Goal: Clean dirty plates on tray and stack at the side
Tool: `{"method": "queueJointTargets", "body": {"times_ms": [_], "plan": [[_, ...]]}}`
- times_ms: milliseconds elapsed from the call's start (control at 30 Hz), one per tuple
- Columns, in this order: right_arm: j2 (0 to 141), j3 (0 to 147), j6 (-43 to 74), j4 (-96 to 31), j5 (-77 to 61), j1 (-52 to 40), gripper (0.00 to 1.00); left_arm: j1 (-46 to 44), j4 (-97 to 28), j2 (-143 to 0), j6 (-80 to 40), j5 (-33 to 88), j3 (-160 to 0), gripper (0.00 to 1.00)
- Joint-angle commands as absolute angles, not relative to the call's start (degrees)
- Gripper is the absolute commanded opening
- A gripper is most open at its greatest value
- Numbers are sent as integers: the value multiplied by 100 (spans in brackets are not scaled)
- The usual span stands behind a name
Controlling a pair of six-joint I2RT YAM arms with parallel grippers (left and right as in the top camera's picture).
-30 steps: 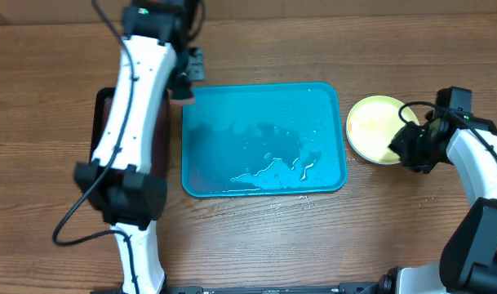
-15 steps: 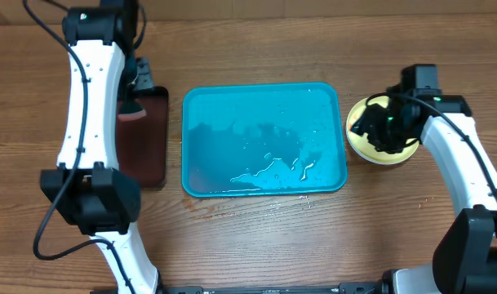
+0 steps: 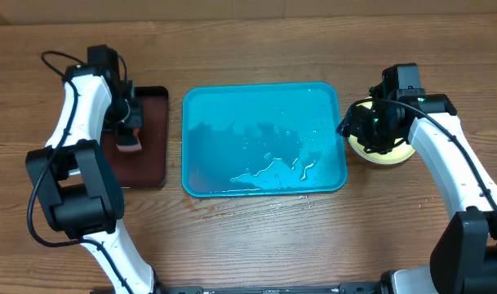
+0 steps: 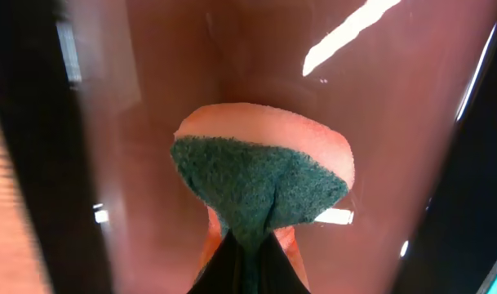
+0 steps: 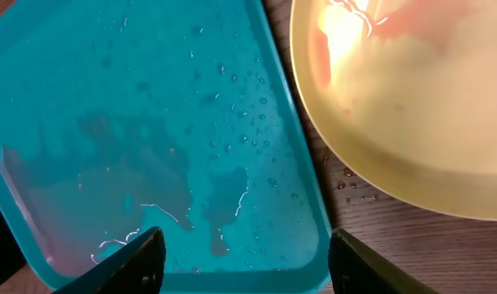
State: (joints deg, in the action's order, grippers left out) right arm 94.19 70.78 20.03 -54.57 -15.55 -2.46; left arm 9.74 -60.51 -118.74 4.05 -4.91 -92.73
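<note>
The turquoise tray (image 3: 224, 114) lies mid-table, wet, with only water streaks and drops on it. A pale yellow plate (image 3: 392, 155) rests on the wood just right of the tray; glare covers part of it (image 5: 411, 106) in the right wrist view. My right gripper (image 3: 358, 126) hovers over the plate's left edge and the tray's right rim (image 5: 293, 163). Its jaws (image 5: 246, 261) are open and hold nothing. My left gripper (image 3: 127, 135) is shut on a green-and-orange sponge (image 4: 260, 184) over the small black tray.
The black tray with a dark red inside (image 3: 150, 167) sits left of the turquoise tray, under the left arm. Bare wooden table surrounds both trays. Water drops lie on the wood (image 5: 350, 184) beside the plate.
The left arm carried the sponge from the turquoise tray's top-left corner over to the black tray. The right arm moved left across the plate toward the tray rim, its jaws opening wider.
</note>
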Motion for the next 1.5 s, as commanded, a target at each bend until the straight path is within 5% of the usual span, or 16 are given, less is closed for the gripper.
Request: {"method": "queueJointTargets", "body": {"times_ms": [0,100,200,267,700,733,767,800,1200,1467], "plan": [[9356,7196,1944,-5439,-1509,-261,66,939,-5909,-11797,646,-311,-9076,4],[9356,7196,1944,-5463,-1509,-261,66,937,-5889,-11799,648,-318,-9050,11],[9356,7196,1942,-5478,-1507,-261,66,937,-5822,-11797,744,-314,-9061,49],[9356,7199,1940,-5476,-1507,-261,66,934,-5852,-11797,773,-316,-9137,100],[9188,8917,1352,-6753,-1485,-261,64,561,-8709,-11795,460,16,-12934,100],[9164,9218,1264,-6965,-1452,-261,68,469,-9037,-11795,423,320,-13373,100],[9144,9590,1146,-7223,-1402,-257,92,390,-9268,-11795,423,620,-13725,100],[9126,9926,1076,-7448,-1372,-255,100,298,-9456,-11795,423,965,-14084,100],[9083,14084,1092,-9655,-2141,-257,100,-357,-9513,-11806,427,1400,-14971,100],[8962,14540,1085,-9662,-2622,-257,100,-357,-9513,-11806,427,1400,-14971,100]]}}
